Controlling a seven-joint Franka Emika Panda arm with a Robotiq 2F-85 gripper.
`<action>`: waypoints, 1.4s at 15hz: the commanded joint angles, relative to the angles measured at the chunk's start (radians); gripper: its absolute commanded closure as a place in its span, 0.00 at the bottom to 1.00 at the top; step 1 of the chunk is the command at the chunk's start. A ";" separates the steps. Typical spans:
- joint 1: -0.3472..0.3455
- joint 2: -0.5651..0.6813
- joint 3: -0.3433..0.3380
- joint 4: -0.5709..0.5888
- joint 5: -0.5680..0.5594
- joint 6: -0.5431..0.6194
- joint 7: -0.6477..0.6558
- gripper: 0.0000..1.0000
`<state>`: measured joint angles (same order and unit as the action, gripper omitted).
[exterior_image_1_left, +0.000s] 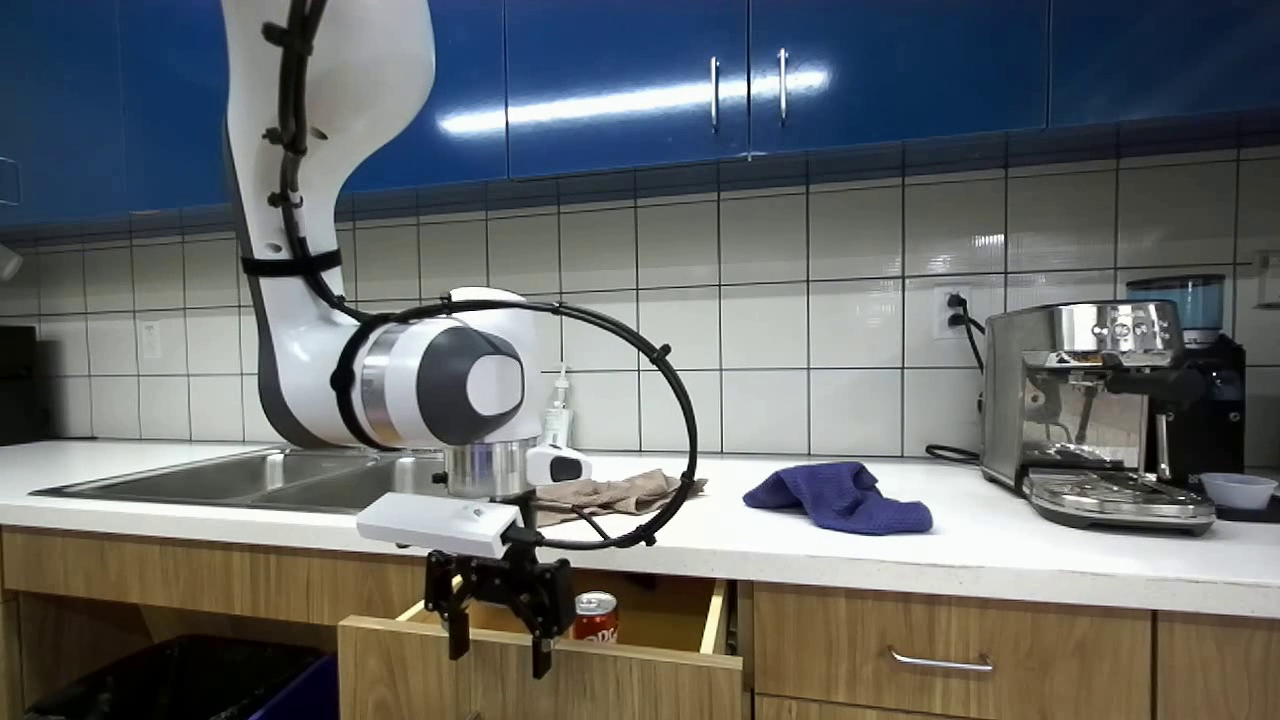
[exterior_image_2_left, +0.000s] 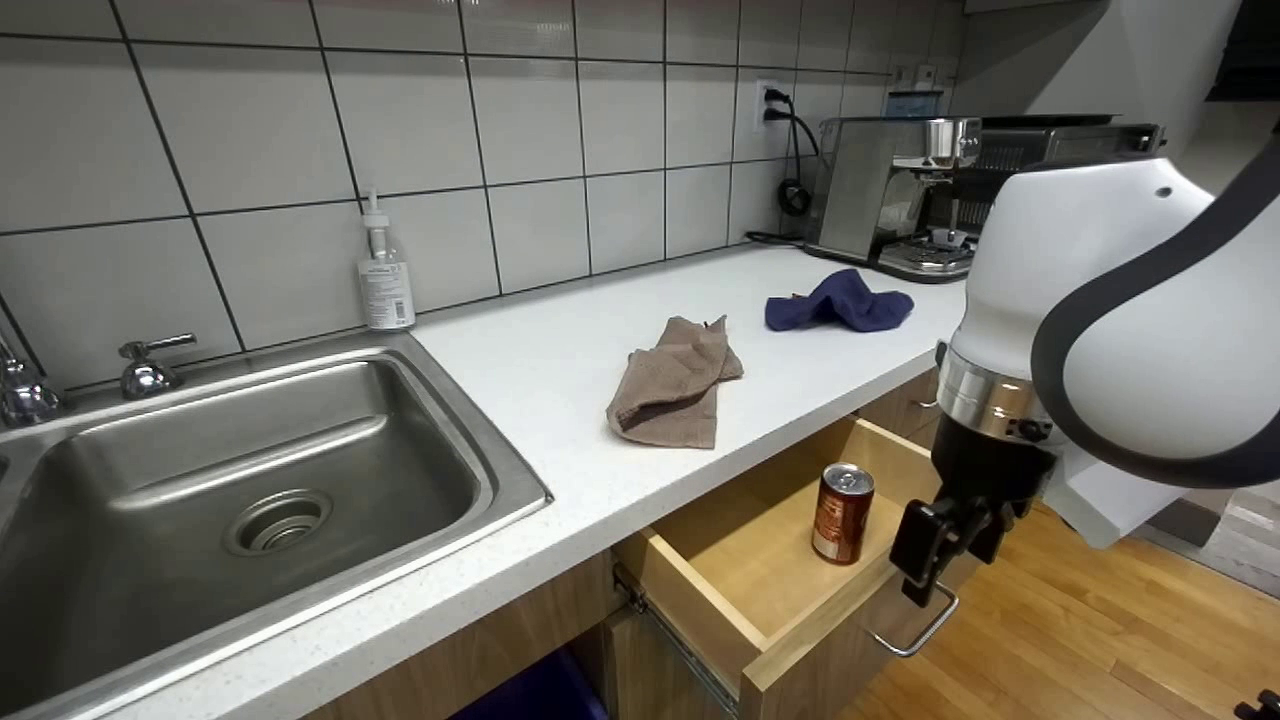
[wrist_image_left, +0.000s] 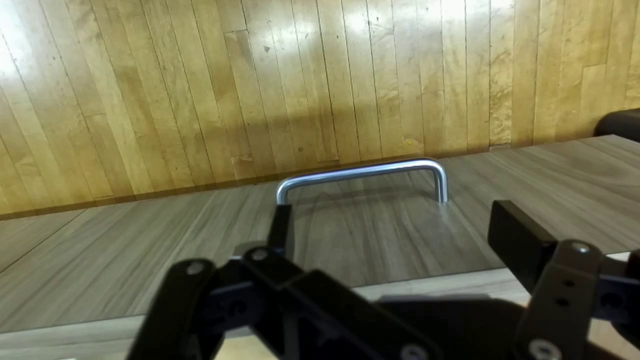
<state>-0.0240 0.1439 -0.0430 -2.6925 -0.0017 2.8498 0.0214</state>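
Jaws spread apart, the black two-fingered metal gripper (wrist_image_left: 393, 216) hangs by the open brown wooden drawer (exterior_image_1_left: 620, 690). In the wrist view, the bent silver metal handle (wrist_image_left: 362, 172) lies at its eleven o'clock; in an exterior view, the red cylindrical can (exterior_image_2_left: 842, 515) stands inside the drawer, at the gripper's ten o'clock.

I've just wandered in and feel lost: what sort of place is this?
Very likely a kitchen: a metal sink is set into the counter, a coffee machine stands on that counter, and blue cupboards hang above.
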 joint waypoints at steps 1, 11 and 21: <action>-0.001 0.003 0.001 0.002 -0.003 0.000 -0.001 0.00; -0.005 0.010 0.005 0.010 0.001 0.001 -0.019 0.00; -0.010 0.020 0.007 0.015 -0.012 0.034 -0.068 0.00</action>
<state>-0.0240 0.1566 -0.0436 -2.6852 -0.0047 2.8639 -0.0059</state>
